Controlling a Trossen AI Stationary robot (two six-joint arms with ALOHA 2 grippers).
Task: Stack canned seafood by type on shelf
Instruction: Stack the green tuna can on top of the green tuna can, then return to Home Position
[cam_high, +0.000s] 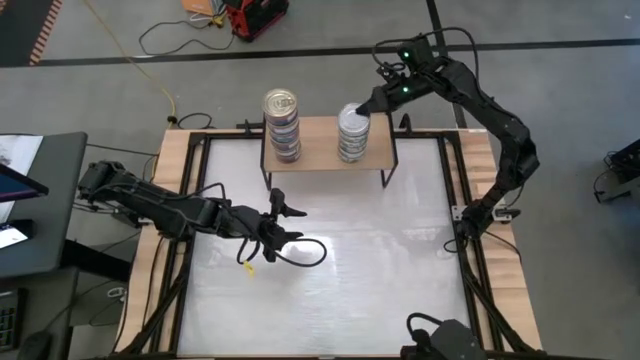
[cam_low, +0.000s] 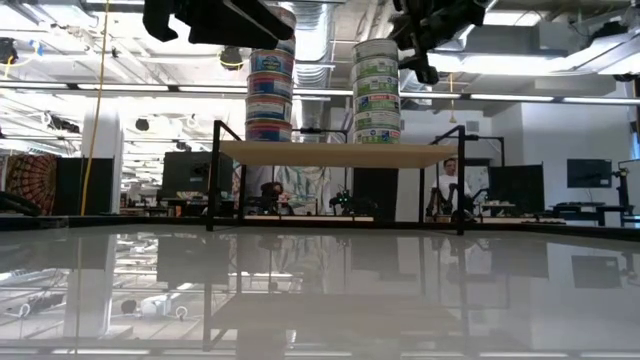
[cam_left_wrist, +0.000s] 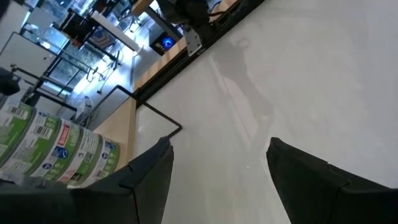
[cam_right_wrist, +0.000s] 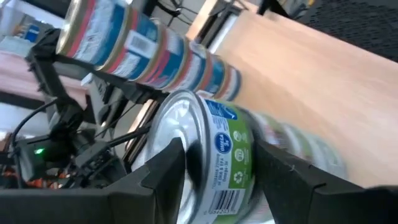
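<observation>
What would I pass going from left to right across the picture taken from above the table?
Left gripper, open over the white table → gold-lidded stack of cans on the shelf → silver-lidded stack of cans → right gripper at that stack's top can.

Pretty bright and even from overhead; ceiling strip lights (cam_low: 560, 97) glow hard in the low view and the glossy white table (cam_high: 330, 260) mirrors the whole room; soft arm shadows on it from above; the right wrist view is smeared, green-label cans (cam_right_wrist: 249, 155) streaky with motion blur; left wrist view fairly crisp.
</observation>
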